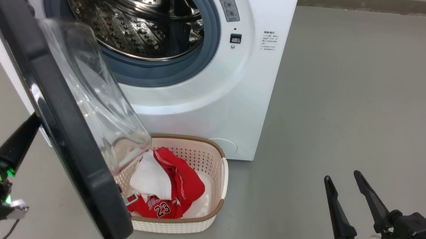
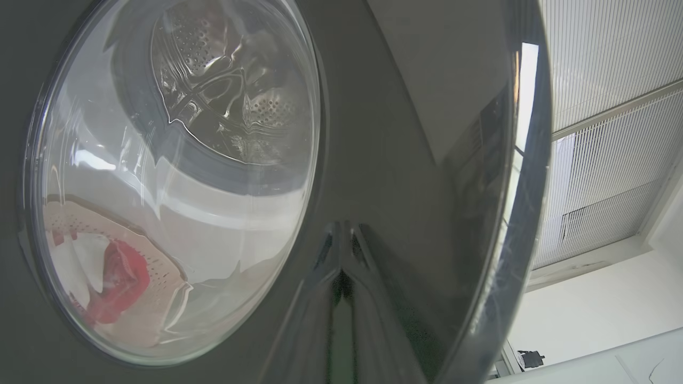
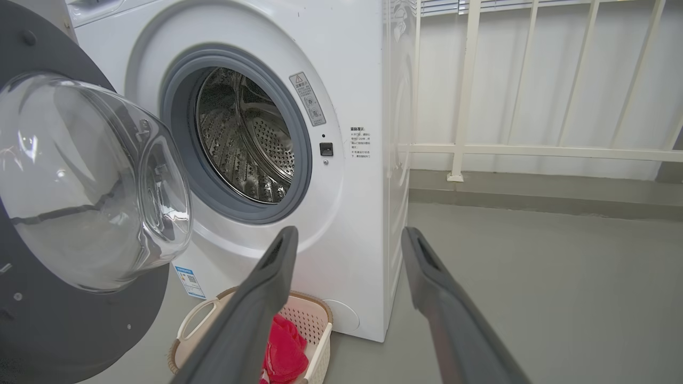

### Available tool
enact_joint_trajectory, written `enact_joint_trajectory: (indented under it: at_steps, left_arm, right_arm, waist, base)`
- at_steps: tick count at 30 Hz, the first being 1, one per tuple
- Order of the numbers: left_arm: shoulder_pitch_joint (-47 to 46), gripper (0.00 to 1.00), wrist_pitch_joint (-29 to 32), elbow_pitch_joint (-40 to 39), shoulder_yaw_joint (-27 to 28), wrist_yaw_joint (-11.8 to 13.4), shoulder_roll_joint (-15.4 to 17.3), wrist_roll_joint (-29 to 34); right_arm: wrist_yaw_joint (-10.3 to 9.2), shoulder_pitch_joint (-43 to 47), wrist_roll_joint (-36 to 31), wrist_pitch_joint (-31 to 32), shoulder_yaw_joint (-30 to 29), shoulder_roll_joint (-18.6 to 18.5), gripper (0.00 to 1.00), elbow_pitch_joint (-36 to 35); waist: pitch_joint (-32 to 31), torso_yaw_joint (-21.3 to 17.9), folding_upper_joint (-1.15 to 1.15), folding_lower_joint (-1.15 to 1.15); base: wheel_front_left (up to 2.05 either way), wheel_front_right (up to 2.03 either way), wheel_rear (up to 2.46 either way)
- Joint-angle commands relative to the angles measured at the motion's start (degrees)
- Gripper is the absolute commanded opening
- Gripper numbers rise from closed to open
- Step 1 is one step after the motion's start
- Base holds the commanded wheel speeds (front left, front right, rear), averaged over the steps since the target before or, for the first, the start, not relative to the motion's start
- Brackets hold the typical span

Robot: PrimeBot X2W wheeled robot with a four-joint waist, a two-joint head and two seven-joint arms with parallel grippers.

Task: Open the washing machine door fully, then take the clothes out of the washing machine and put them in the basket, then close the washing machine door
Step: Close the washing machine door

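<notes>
- The right pincer (image 3: 348, 234) rises from the bottom edge, its two dark fingers spread wide with nothing between them.
- Beyond it stands the white washing machine (image 3: 363, 80), its steel drum (image 3: 251, 144) bare inside a grey rubber ring (image 3: 179, 133).
- The washing machine door (image 3: 80, 186) stands swung open at the left, its clear glass bowl bulging out.
- The basket (image 3: 317, 325) sits on the grey floor (image 3: 560, 298) just before the machine and holds red clothes (image 3: 285, 349).
- A white railing (image 3: 533, 152) runs behind at the right.

Floor (image 1: 362, 93): smooth grey, matte. Railing (image 3: 533, 151): cream-white upright bars on one horizontal rail, standing before a white wall (image 3: 597, 96) with a grey skirting strip (image 3: 533, 193) at its foot. Slatted white panel (image 2: 603, 176): fine parallel ribs.
</notes>
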Motion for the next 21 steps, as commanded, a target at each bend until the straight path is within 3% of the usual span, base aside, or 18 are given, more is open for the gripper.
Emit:
enact_joint_trajectory:
  at_steps: [1,4,6,7,8,12,17,21]
  left_arm:
    - [-0.4,0.00,-0.5,-1.6,1.0,0.0,1.0,-0.9]
    - [0.4,0.00,-1.3,-1.9,1.2,-0.3,1.0,-1.0]
    - [1.2,0.15,-2.0,-2.3,1.5,-0.7,1.0,-0.9]
    - [1.6,0.44,-2.6,-2.8,1.6,-1.4,1.1,-0.3]
    - [2.1,0.98,-3.4,-3.2,1.8,-2.1,1.2,0.2]
    - [4.1,1.00,-6.9,-3.7,2.4,-5.2,2.4,4.1]
    - [6.5,1.00,-15.6,-3.5,0.9,-11.3,4.4,14.4]
    - [7.9,1.00,-22.2,-3.1,-0.6,-13.1,5.5,21.7]
  right_arm:
    - [0.37,-1.3,0.2,-0.4,0.8,-0.6,1.00,-1.3]
    - [0.37,-1.1,0.2,-0.4,0.7,-0.4,1.00,-1.3]
    - [0.37,-1.1,0.1,-0.4,0.6,-0.3,1.00,-1.3]
    - [0.37,-1.1,0.1,-0.4,0.6,-0.2,1.00,-1.3]
    - [0.37,-1.1,0.1,-0.4,0.6,-0.2,1.00,-1.3]
    - [0.37,-1.1,0.0,-0.4,0.4,-0.1,1.00,-1.5]
    - [0.37,-1.3,0.0,-0.4,0.3,-0.1,1.00,-1.6]
    - [0.37,-1.3,-0.1,-0.4,0.4,0.2,1.00,-1.5]
  waist:
    - [-0.1,0.1,0.00,0.00]
    - [-0.2,0.5,0.00,0.00]
    - [-0.3,0.9,0.00,0.00]
    - [-0.3,1.0,0.00,0.00]
    - [-0.3,1.2,0.00,0.00]
    - [-0.1,2.1,0.00,0.00]
    - [0.3,3.2,0.00,0.00]
    - [0.2,3.6,0.00,0.00]
  base:
    - [0.00,0.00,0.00]
    - [0.00,0.00,0.00]
    - [0.00,0.00,0.00]
    - [0.00,0.00,0.00]
    - [0.00,0.00,0.00]
    - [0.00,0.00,0.00]
    - [0.00,0.00,0.00]
    - [0.00,0.00,0.00]
